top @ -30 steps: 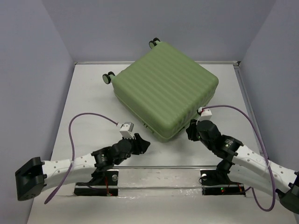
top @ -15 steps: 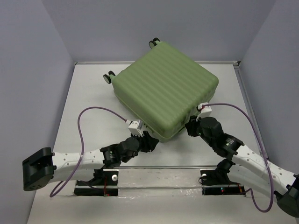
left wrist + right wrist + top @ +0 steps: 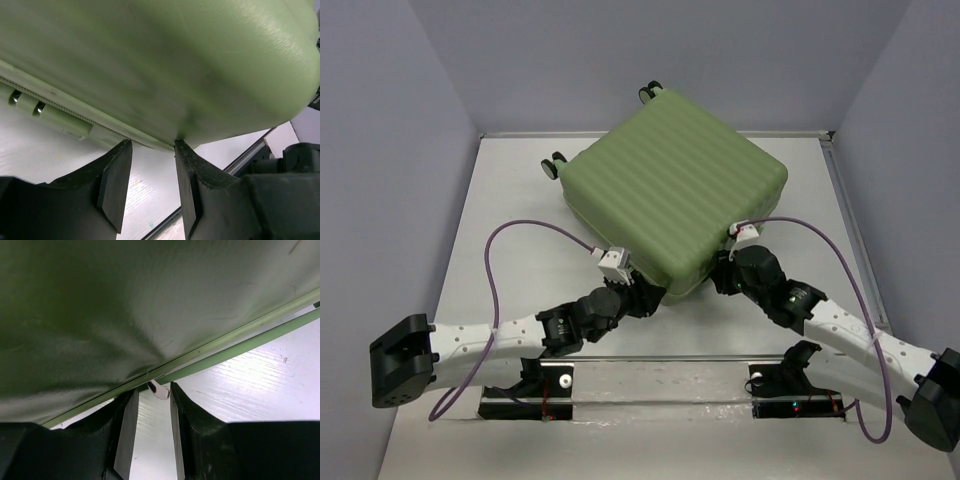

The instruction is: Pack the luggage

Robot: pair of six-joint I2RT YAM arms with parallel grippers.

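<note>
The luggage (image 3: 675,195) is a big light-green ribbed suitcase lying flat and closed in the middle of the table, near corner towards me. My left gripper (image 3: 645,297) is open at that corner. Its fingertips (image 3: 125,150) touch the shell's lower edge (image 3: 165,75) beside the zipper line, with only table between them. My right gripper (image 3: 723,272) is open at the near right side. In the right wrist view a small silver zipper pull (image 3: 159,389) hangs from the seam (image 3: 220,347) between the tips of that gripper (image 3: 151,392), close to the right finger, not pinched.
Two small black wheels (image 3: 553,166) (image 3: 649,93) stick out at the suitcase's far left side. Grey walls close in the table (image 3: 510,230) on three sides. A metal rail (image 3: 660,360) runs along the near edge by the arm bases. Purple cables (image 3: 495,270) loop over both arms.
The left arm has swung forward and right until its gripper reached the suitcase's near corner. The right gripper has crept up and left against the suitcase's side.
</note>
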